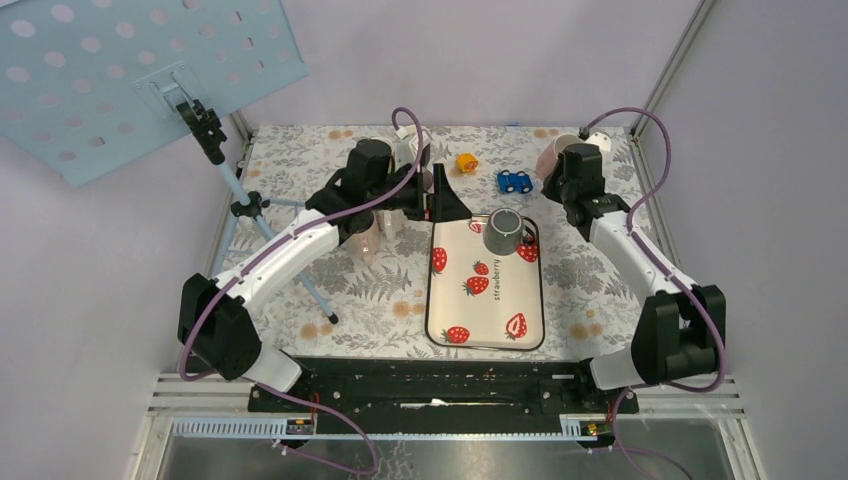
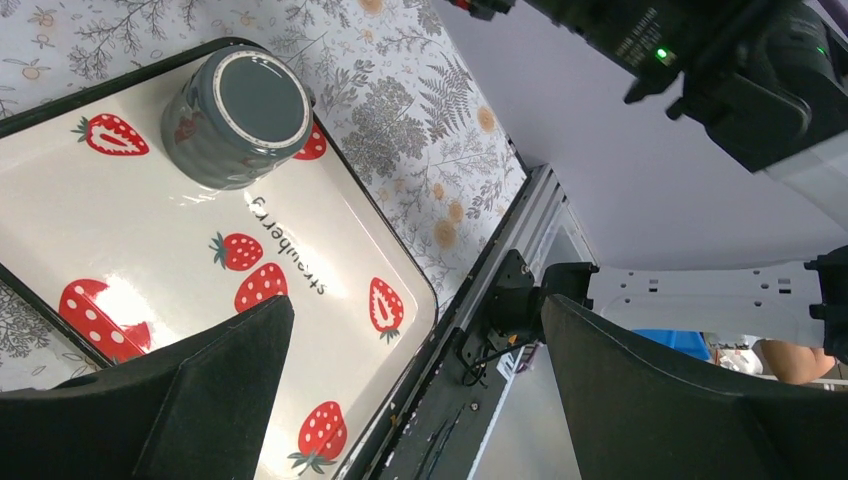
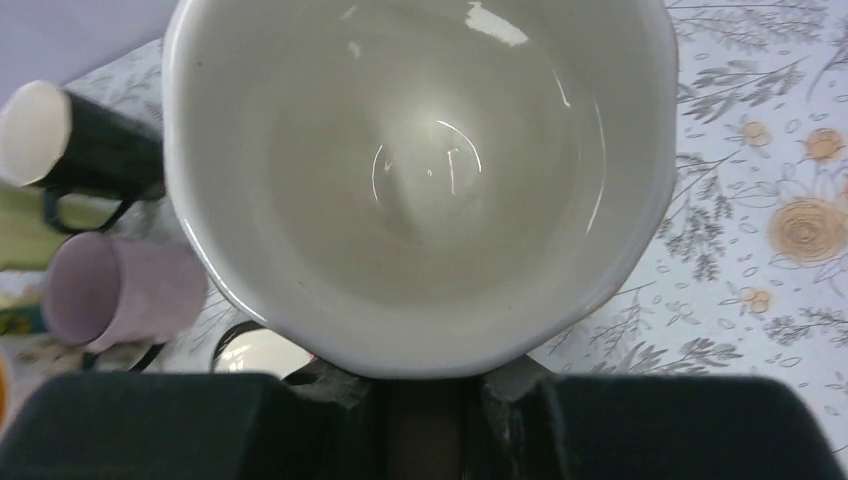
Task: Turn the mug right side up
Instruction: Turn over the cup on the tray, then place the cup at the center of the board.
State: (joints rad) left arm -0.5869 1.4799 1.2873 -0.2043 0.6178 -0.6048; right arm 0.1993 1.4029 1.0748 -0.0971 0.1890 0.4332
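A grey ribbed mug (image 1: 503, 231) (image 2: 238, 115) stands upside down, base up, at the far end of the strawberry tray (image 1: 487, 320) (image 2: 120, 225). My left gripper (image 1: 450, 205) (image 2: 415, 305) hovers open just left of the tray's far corner, with nothing between its fingers. At the back right, my right gripper (image 1: 565, 168) (image 3: 425, 385) is shut on a second mug (image 1: 551, 157) (image 3: 420, 170), pinkish outside and white inside. Its mouth faces the right wrist camera and fills that view. The grip sits at the mug's near side below the rim.
A yellow toy (image 1: 466, 161) and a blue toy car (image 1: 514, 182) lie behind the tray. Pale cups (image 1: 368, 238) stand under the left arm. A black mug (image 3: 85, 150) and a purple mug (image 3: 120, 290) show beside the held one. A tripod (image 1: 250, 205) stands at left.
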